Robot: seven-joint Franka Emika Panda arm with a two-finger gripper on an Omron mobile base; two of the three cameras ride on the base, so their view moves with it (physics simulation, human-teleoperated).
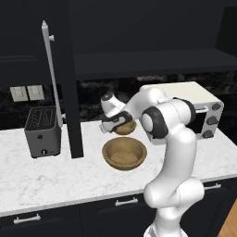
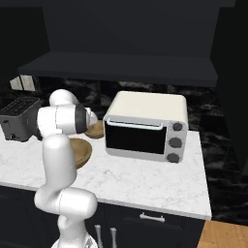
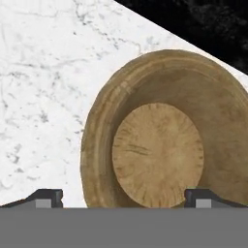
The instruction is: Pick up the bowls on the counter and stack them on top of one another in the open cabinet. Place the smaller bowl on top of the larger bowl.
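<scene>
On the counter, back toward the dark wall, the smaller bowl sits upright, with the gripper poised right over it. From the hand view, that bowl lies directly below, its round flat bottom showing grain; one finger tip is over bare marble beside the rim and the other over the bowl's inside. The jaws stand wide apart and hold nothing. Just in front of it, nearer the counter's front edge, rests the larger bowl, also upright and unheld, close to its smaller mate. Above, the open cabinet shows a dark shelf, and its tall door with the long silver handle stands edge-on to the left of the bowls. Left of the door stands a toaster; to the right, a cream toaster oven sits beside the bowls.
</scene>
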